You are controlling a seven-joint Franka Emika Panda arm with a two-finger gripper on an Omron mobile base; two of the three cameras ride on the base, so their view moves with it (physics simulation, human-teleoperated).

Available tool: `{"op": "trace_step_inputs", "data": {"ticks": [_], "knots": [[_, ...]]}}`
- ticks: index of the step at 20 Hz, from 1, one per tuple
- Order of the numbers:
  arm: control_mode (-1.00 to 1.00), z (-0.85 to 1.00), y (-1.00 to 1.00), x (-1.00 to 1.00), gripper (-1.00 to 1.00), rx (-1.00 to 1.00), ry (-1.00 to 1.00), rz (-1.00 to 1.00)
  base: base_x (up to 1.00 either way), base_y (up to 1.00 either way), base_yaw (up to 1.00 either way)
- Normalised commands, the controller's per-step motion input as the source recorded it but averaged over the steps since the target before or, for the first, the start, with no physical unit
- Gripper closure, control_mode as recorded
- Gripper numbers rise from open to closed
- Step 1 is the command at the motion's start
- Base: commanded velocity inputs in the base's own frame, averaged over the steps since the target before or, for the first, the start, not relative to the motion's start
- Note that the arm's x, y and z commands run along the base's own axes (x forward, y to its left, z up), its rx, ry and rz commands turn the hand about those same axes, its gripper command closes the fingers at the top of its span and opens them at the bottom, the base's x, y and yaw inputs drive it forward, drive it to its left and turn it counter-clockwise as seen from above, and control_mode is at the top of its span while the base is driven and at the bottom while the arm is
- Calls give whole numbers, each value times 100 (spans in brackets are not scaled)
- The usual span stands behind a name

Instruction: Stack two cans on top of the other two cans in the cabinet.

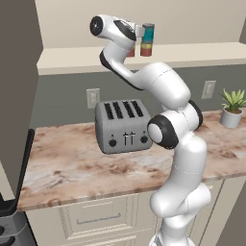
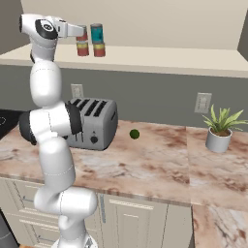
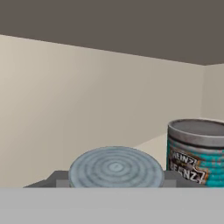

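Right base view, one teal-blue can [image 2: 97,33], three red cans [image 2: 99,50]

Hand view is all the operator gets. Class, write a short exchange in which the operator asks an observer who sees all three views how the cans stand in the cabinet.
Operator: A grey top sits between the gripper's tips. What colour is that held can?
Observer: Red with grey, seen from the right base view.
Operator: What is under it?
Observer: A second red can, directly below it on the cabinet shelf. I cannot tell whether they touch.
Operator: And the teal-blue can beside it?
Observer: It stands upright on a third red can.
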Motion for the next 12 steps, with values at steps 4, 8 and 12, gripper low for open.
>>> {"op": "trace_step_inputs", "data": {"ticks": [4, 8, 12], "knots": [[-100, 0, 0, 0, 100, 0, 0, 0, 0, 0, 0], [-100, 0, 0, 0, 100, 0, 0, 0, 0, 0, 0], [-100, 0, 0, 0, 100, 0, 0, 0, 0, 0, 0]]}}
